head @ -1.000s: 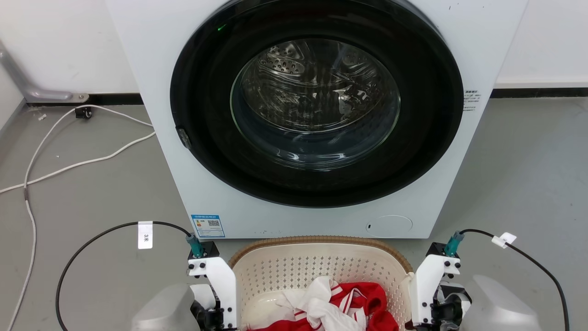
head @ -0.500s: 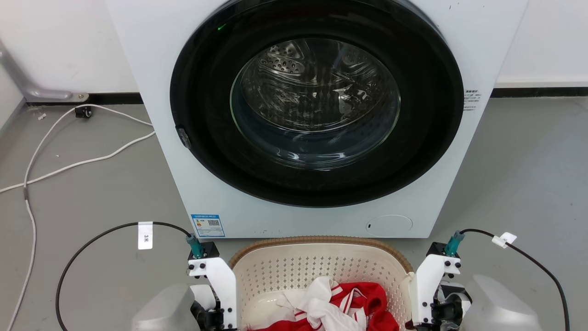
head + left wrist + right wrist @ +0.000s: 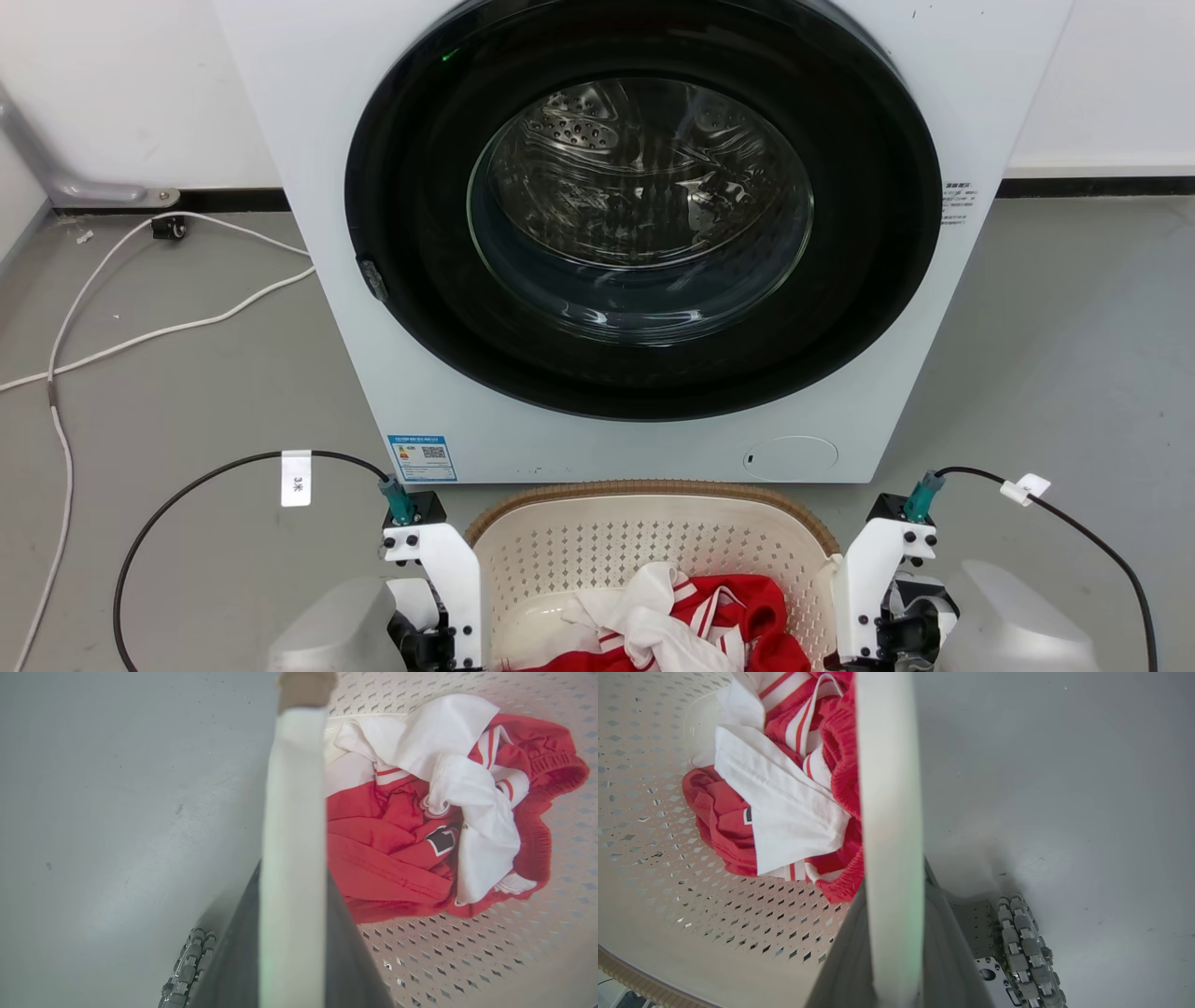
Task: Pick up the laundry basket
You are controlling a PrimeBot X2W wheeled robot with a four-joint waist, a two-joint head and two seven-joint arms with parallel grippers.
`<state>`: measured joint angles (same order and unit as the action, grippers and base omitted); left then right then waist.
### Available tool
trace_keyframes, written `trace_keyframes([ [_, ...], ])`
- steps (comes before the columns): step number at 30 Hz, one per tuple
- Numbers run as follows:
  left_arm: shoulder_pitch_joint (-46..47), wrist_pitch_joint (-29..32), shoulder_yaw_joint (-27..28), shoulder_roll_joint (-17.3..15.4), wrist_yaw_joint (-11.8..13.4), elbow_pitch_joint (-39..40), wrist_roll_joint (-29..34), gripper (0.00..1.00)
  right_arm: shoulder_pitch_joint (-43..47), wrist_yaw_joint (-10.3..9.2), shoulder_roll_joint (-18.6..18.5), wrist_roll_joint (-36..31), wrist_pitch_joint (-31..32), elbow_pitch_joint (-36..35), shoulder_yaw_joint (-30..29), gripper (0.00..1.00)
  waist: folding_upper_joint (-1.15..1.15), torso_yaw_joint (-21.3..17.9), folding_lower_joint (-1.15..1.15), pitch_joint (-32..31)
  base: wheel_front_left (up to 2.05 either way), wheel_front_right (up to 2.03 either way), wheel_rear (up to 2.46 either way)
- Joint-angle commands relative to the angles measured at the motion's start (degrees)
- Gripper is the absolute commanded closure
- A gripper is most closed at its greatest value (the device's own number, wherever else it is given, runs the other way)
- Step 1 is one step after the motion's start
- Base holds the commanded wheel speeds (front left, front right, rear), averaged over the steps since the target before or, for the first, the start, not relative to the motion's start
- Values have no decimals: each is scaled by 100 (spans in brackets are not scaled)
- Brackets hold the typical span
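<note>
Basket job, grip stage. The laundry basket (image 3: 653, 546) is low down at the foot of the washing machine (image 3: 644, 453), far rim just beside the machine's front. A heap of red and white clothes (image 3: 691, 616) lies in the bottom. One arm is down each side, which suits a wide load: two holds keep it level and the clothes inside.

Jaws of the left gripper (image 3: 293, 882) are drawn in around the white left handle (image 3: 292, 788), dark fingers flush against both faces of the strip, no gap seen. Jaws of the right gripper (image 3: 892, 891) are the same on the right handle (image 3: 887, 765), one finger pressed to either side. Both wrists point down at the floor (image 3: 168, 411), so each handle runs up between its fingers, and I judge it would seat there on a lift.

Cannot tell whether the base is off the floor. My read: hold made, lift next. It needs both arms rising together, since an uneven rise would tip the load. The machine front is close, so straight up or slightly back looks safer. The white cord (image 3: 187, 327) lies well off to the left, no snag likely.
</note>
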<state>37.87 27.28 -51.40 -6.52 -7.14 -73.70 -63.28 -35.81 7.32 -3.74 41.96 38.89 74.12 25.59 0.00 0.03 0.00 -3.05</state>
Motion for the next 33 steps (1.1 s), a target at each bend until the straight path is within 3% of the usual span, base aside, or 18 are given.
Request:
trace_keyframes([
  [1, -79, 3, -21, 80, -62, 55, -30, 100, 30, 31, 103, 1, 9, -44, -31, 100, 0, 1, 0, -3, 0, 0, 0],
  [33, -96, -11, -125, 88, -62, 59, -176, 100, 58, 31, 127, -76, 19, -44, -144, 100, 0, 5, 0, -16, 0, 0, 0],
])
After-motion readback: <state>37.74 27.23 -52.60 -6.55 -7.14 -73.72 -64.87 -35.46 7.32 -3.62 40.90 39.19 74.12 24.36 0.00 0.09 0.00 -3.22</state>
